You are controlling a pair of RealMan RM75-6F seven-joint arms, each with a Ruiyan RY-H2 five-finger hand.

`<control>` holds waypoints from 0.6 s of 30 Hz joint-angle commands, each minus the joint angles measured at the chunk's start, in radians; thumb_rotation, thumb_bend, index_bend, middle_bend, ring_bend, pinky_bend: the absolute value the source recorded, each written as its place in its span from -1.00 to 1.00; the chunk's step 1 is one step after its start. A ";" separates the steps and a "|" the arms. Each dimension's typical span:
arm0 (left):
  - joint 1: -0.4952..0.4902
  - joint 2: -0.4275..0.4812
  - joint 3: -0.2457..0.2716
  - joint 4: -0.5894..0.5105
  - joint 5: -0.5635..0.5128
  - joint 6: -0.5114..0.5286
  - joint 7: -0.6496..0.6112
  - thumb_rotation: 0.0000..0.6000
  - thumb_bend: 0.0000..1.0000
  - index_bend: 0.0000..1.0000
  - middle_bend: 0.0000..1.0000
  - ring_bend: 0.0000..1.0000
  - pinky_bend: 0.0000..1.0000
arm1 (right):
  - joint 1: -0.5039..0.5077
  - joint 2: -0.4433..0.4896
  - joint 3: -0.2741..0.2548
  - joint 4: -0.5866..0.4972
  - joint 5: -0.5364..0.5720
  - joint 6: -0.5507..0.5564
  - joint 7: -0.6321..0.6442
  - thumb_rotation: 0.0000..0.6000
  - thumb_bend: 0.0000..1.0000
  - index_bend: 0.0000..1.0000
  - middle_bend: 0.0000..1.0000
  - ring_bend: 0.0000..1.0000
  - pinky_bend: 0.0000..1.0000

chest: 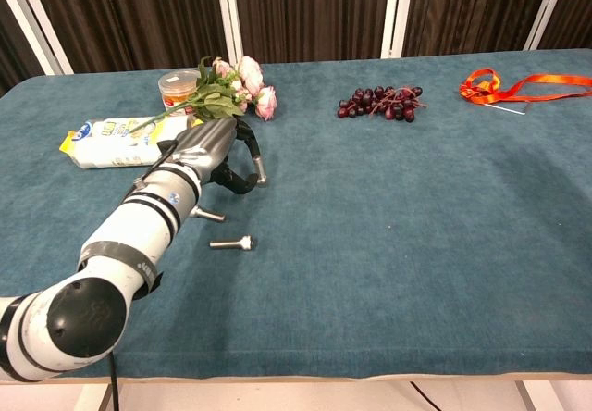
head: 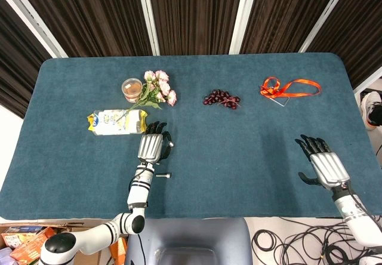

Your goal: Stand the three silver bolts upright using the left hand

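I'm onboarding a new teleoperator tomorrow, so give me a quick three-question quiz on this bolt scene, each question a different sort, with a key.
1. True or false: the left hand is pinching a silver bolt in its fingers.
2. Multiple choice: the two other bolts, the near bolt and the bolt by the forearm, are A) standing upright, B) lying on the table, C) beside the red ribbon.
3. Fill in: the right hand holds ____.

Key: 1 true; 2 B; 3 nothing, as its fingers are spread apart over the cloth.
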 commanded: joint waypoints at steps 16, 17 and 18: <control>0.096 0.134 0.122 -0.243 0.134 0.092 -0.076 1.00 -0.28 -0.28 -0.70 -0.86 -0.81 | -0.022 0.016 -0.005 0.001 -0.021 0.038 0.024 1.00 -0.53 -1.00 -1.00 -1.00 -1.00; 0.113 0.158 0.139 -0.279 0.146 0.106 -0.068 1.00 -0.28 -0.28 -0.70 -0.86 -0.81 | -0.025 0.017 -0.007 0.001 -0.027 0.044 0.026 1.00 -0.53 -1.00 -1.00 -1.00 -1.00; 0.124 0.178 0.154 -0.306 0.156 0.114 -0.057 1.00 -0.28 -0.27 -0.70 -0.87 -0.82 | -0.028 0.017 -0.009 0.002 -0.031 0.049 0.028 1.00 -0.53 -1.00 -1.00 -1.00 -1.00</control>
